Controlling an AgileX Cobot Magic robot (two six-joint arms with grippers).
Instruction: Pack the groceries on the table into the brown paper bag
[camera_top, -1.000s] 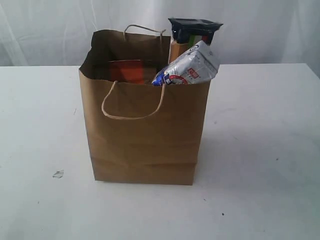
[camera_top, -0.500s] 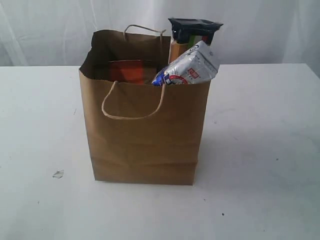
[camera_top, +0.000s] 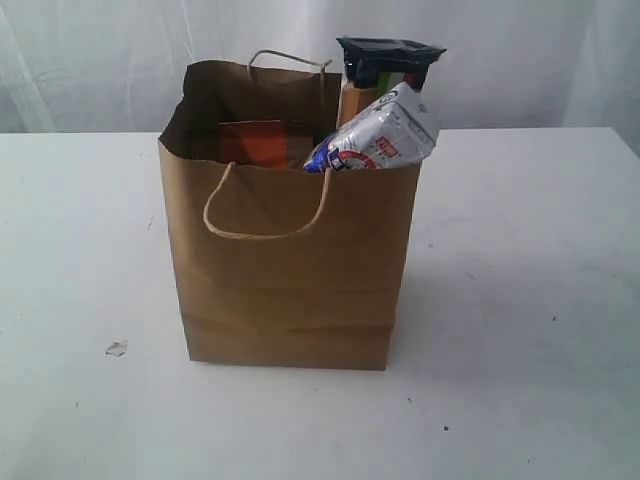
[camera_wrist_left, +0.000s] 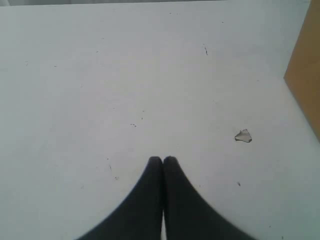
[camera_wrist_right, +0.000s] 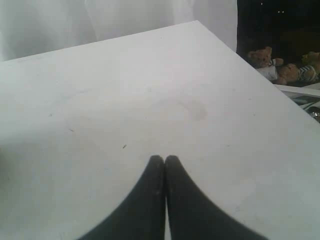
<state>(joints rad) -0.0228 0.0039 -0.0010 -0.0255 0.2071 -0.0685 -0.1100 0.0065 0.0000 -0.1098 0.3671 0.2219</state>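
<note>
The packing is judged finished or nearly so: no grocery is seen lying on the desk (camera_top: 520, 300) in any view. At the left, the left pincer (camera_wrist_left: 162, 160) is closed on nothing above bare desk, with a small white crumb (camera_top: 117, 348) nearby, not counted as a grocery. In the middle, the brown paper bag (camera_top: 290, 270) is stood upright with its top open. Inside it, the brown pouch with orange label (camera_top: 258, 143) is seen at the left. To the right, the small white-blue carton (camera_top: 380, 135) is tilted over the near rim and the long spaghetti packet (camera_top: 385, 62) is raised above it. The other groceries are presumed hidden deeper in. At the right, the right pincer (camera_wrist_right: 165, 159) is likewise closed and empty. Nothing is found in the way; only the perched carton might be tipped out.
</note>
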